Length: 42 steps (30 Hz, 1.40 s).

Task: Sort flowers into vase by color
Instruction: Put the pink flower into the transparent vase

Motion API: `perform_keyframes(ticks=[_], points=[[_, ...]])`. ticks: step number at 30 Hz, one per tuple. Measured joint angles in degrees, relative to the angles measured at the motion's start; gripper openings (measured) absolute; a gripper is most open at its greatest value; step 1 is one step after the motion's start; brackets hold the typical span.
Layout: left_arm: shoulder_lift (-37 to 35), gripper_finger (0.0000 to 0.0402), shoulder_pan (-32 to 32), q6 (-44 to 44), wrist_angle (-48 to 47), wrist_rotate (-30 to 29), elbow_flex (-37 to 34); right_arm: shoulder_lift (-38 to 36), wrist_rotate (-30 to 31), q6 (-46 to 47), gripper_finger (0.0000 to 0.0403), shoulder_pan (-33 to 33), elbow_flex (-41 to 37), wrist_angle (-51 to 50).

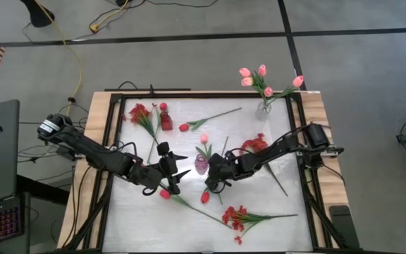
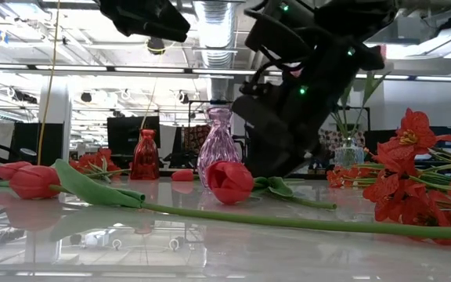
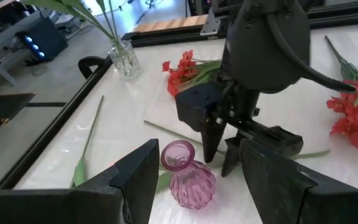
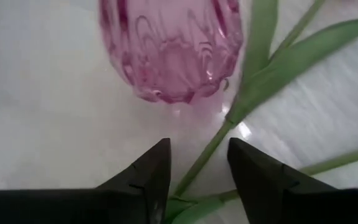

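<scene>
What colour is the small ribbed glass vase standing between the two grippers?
The small ribbed glass vase is translucent pink-purple, clearest in the left wrist view.

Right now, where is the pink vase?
In the high view, the pink vase stands mid-table, between the left gripper and the right gripper, beside a pink tulip.

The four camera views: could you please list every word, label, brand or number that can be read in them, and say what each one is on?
No text can be read in any of the four views.
The ribbed pink glass vase, the red glass vase and the clear glass vase show no labels.
The screens in the room behind the table are too far off to read.
</scene>
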Motion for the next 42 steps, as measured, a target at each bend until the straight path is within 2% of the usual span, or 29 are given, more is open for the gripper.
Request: perform_keyframes(ticks=[4,7,11,14,18,24,26,29,32,35,38,42], points=[[0.0,0.0212,0.01,0.4,0.08,-0.07,0.0,0.13,3.78,3.7,0.0147,0.55,0.14,-5.96],[0.0,0.0212,0.0,0.42,0.06,-0.07,0.0,-0.36,5.16,5.55,0.0094,0.59,0.1,-10.11],[0.0,0.0212,0.0,0.42,0.05,-0.21,0.0,-0.36,6.5,7.51,0.0021,1.05,-0.04,-10.56],[0.0,0.0212,0.0,0.37,0.06,-0.61,0.0,-1.06,9.65,9.16,0.002,1.61,-0.21,-12.63],[0.0,0.0212,0.0,0.13,0.02,-0.59,0.0,-5.27,10.24,9.56,0.002,0.94,-1.45,-17.79],[0.02,0.0212,0.0,0.36,-0.24,-0.61,0.0,-17.91,18.16,16.05,0.0017,0.47,-9.58,-15.49],[0.02,0.0212,0.0,0.37,-0.24,-0.6,0.0,-22.23,19.63,18.1,0.0017,0.47,-15.49,-7.27],[0.02,0.0212,0.0,0.4,-0.22,-0.59,0.0,-28.22,22.24,17.13,0.0017,1.28,-26.33,16.27],[0.02,0.0212,0.0,0.42,-0.21,-0.6,0.0,-29.95,24.38,9.6,0.0017,2.5,-37.22,45.41],[0.02,0.0212,0.0,0.42,-0.16,-0.59,0.0,-29.31,26.53,-0.66,0.0017,3.78,-43.89,69.53],[0.02,0.0212,0.0,0.42,0.21,-0.59,0.0,-27.61,27.42,-11.64,0.0018,5.38,-46.03,82.84],[0.02,0.0212,0.0,0.42,0.92,-0.59,0.0,-26.26,27.04,-25.04,0.0019,7.53,-44.03,90.43]])
